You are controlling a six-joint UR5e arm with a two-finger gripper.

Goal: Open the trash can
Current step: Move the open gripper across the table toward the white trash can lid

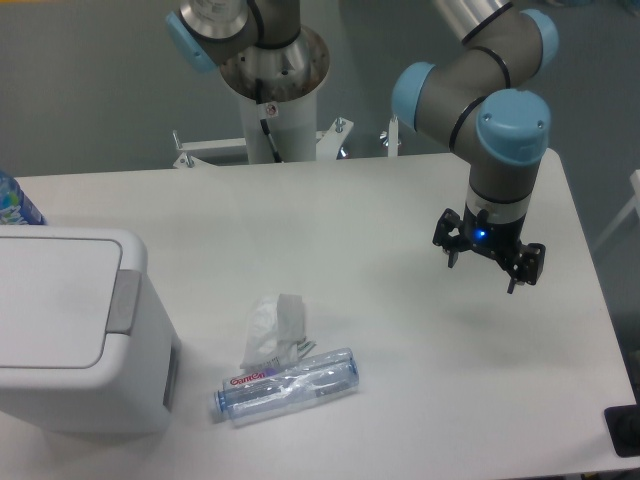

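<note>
The trash can point(70, 330) is a large boxy white bin at the left front of the table. Its flat white lid point(50, 300) lies down, closed, with a grey rectangular tab point(124, 300) on the right rim. My gripper point(488, 272) hangs above the right side of the table, far to the right of the bin. Its two dark fingers point down and stand apart, open, with nothing between them.
A clear crushed plastic bottle point(286, 385) lies on the table just right of the bin, with a crumpled white tissue point(273, 328) behind it. A blue bottle top point(14, 203) shows at the far left edge. The robot's base point(272, 70) stands at the back.
</note>
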